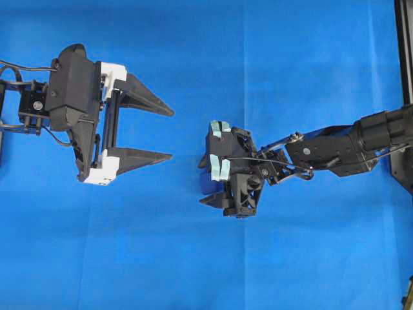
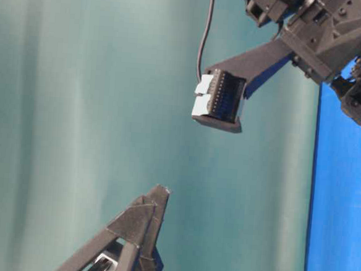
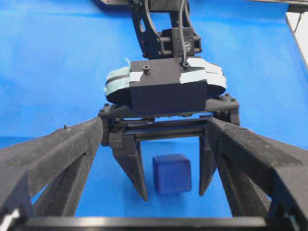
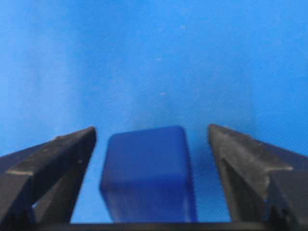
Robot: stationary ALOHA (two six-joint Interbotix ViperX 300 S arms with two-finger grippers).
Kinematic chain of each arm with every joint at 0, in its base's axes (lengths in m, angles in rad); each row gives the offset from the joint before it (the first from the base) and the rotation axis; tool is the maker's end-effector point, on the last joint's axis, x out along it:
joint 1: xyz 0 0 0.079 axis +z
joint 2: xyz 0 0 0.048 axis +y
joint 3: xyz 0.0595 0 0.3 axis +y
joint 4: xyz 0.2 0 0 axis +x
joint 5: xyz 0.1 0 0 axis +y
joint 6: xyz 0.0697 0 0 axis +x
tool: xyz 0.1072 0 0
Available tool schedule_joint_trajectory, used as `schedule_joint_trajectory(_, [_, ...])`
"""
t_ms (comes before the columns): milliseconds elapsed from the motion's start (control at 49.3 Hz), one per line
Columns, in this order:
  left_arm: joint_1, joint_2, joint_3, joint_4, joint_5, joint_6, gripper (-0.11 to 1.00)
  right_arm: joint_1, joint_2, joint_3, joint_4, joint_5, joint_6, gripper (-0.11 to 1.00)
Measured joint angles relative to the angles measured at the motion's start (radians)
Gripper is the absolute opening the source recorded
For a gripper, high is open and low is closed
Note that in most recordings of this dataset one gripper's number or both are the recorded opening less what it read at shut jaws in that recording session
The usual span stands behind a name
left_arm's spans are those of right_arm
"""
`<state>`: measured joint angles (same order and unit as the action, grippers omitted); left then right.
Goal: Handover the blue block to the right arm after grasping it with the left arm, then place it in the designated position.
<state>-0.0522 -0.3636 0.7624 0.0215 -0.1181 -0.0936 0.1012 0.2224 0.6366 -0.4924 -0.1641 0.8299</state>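
Blue block sits on blue cloth over desk, directly between right arm fingers, gap showing on both sides in right wrist view. You see those fingers spread, gripping nothing. Left arm fingers wide open, empty, well apart to left. Right arm far nearer; your next move is lifting straight clear of block.

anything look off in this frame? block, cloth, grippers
Nothing stands out. The blue block sits flat and upright on the blue cloth, between the right gripper's open fingers with gaps either side. The left gripper hangs open, empty.
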Motion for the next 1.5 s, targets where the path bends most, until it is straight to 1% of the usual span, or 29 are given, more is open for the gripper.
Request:
schedule_joint_trajectory(182, [0.0, 0.0, -0.002, 0.0, 0.0, 0.0, 0.93, 0.0, -0.002, -0.005, 0.003, 0.006, 0.0, 0.86])
schedule_joint_trajectory(304, [0.0, 0.0, 0.0, 0.0, 0.0, 0.0, 0.93, 0.0, -0.043, -0.005, 0.002, 0.041, -0.003, 0.86])
schedule_joint_trajectory(486, [0.0, 0.0, -0.002, 0.0, 0.0, 0.0, 0.93, 0.009, -0.156, -0.006, -0.005, 0.137, -0.011, 0.86])
schedule_joint_trajectory(851, [0.0, -0.002, 0.0, 0.0, 0.0, 0.0, 0.93, 0.021, -0.411, -0.006, -0.055, 0.379, -0.014, 0.86])
schedule_joint_trajectory(1094, [0.009, -0.002, 0.0, 0.0, 0.0, 0.0, 0.93, 0.029, -0.565, -0.008, -0.087, 0.494, -0.015, 0.86])
schedule_joint_trajectory(1257, [0.011, -0.002, 0.0, 0.0, 0.0, 0.0, 0.93, 0.035, -0.65, 0.006, -0.095, 0.534, -0.017, 0.86])
schedule_joint_trajectory(1500, [0.011, -0.002, 0.0, 0.0, 0.0, 0.0, 0.93, 0.035, -0.746, 0.049, -0.097, 0.537, -0.017, 0.86])
